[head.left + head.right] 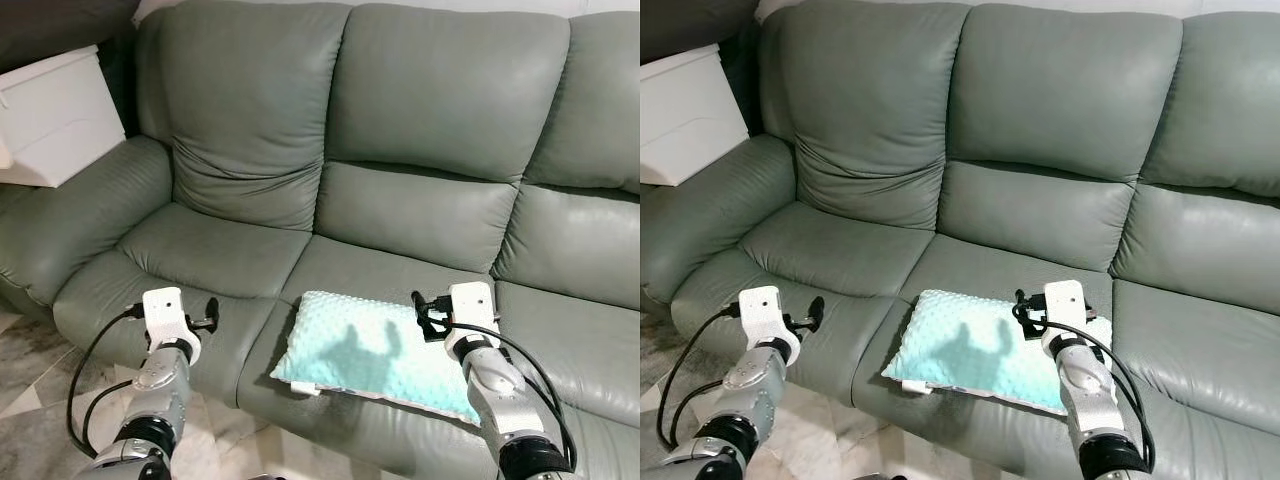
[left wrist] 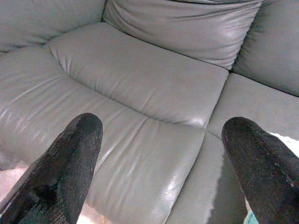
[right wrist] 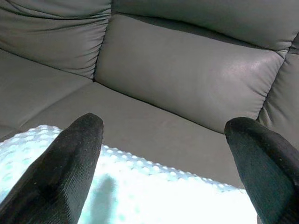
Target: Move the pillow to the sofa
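1. The pillow (image 1: 375, 352) lies flat on the middle seat cushion of the sofa (image 1: 420, 130), near the front edge, tilted a little, with 1 corner at the seam toward the left seat.
2. The right gripper (image 1: 424, 316) hovers over the pillow's far right corner, its fingers (image 3: 65, 168) spread wide and holding nothing. The left gripper (image 1: 208, 316) hangs above the left seat cushion, beside the pillow and apart from it, fingers (image 2: 60, 168) likewise spread and empty.
3. The pillow looks soft and light, with a bumpy, dotted fabric that should give under pressure and not slip much. It will likely sag if lifted by 1 corner, so a pinch on a short edge or corner, or 1 gripper on each side, seems the safest hold.
4. The pillow's near right corner is hidden behind the right arm. A shadow falls across its middle. The white box (image 1: 55, 115) beside the sofa's arm is cut off at the frame edge, so I cannot tell what it is.
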`<state>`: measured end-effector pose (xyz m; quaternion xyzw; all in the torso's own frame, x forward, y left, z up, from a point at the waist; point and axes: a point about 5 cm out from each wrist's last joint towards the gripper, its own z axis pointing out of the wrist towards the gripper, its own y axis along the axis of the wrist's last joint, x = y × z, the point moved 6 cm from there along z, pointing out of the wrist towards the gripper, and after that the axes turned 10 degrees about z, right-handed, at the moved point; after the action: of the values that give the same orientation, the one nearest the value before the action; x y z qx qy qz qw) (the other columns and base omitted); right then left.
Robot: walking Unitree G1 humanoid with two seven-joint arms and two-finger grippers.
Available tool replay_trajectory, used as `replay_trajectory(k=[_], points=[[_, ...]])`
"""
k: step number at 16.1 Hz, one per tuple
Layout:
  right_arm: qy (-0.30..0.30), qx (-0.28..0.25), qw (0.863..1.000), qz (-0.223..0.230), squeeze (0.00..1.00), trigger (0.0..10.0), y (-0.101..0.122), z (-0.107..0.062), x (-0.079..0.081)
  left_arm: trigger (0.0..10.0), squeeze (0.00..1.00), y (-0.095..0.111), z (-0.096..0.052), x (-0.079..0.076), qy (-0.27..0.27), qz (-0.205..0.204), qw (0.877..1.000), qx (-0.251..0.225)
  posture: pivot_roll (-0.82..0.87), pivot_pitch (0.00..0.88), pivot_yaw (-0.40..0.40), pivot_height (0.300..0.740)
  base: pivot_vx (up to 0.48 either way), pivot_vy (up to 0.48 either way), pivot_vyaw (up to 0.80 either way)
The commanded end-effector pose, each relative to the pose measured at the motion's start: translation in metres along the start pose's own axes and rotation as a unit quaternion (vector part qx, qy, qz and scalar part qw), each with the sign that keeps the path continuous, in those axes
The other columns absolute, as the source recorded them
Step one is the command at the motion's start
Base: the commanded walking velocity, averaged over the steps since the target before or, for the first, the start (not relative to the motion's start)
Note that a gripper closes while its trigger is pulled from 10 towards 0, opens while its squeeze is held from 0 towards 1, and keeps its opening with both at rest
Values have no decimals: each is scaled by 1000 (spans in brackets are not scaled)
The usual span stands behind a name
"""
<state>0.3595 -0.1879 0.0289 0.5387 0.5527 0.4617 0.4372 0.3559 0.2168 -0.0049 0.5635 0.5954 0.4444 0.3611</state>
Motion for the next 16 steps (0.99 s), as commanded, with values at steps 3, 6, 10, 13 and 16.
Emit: replay_trajectory(k=[3, 6, 10, 13, 16], points=[[0, 4, 1000, 6, 0, 10000, -1, -1, 3, 10000, 0, 7, 2, -1, -3, 1, 1000, -6, -188, 0, 54, 740, 0, 159, 0], [2, 6, 1000, 6, 0, 10000, -2, -3, 4, 10000, 0, 5, 1, 0, -4, 2, 1000, -5, -187, 0, 53, 740, 0, 476, 0], [-3, 8, 1000, 7, 0, 10000, -3, -4, 1, 10000, 0, 1, 0, -2, -7, 10, 1000, 1, -187, 0, 63, 740, 0, 476, 0], [-5, 10, 1000, 9, 0, 10000, -5, -5, 3, 10000, 0, 2, 0, -1, -9, 18, 1000, -2, -186, 0, 70, 740, 0, 476, 0], [-5, 10, 1000, 12, 0, 10000, -6, -6, 5, 10000, 0, 2, -1, -2, -12, 28, 1000, -2, -183, 0, 73, 740, 0, 474, 0]])
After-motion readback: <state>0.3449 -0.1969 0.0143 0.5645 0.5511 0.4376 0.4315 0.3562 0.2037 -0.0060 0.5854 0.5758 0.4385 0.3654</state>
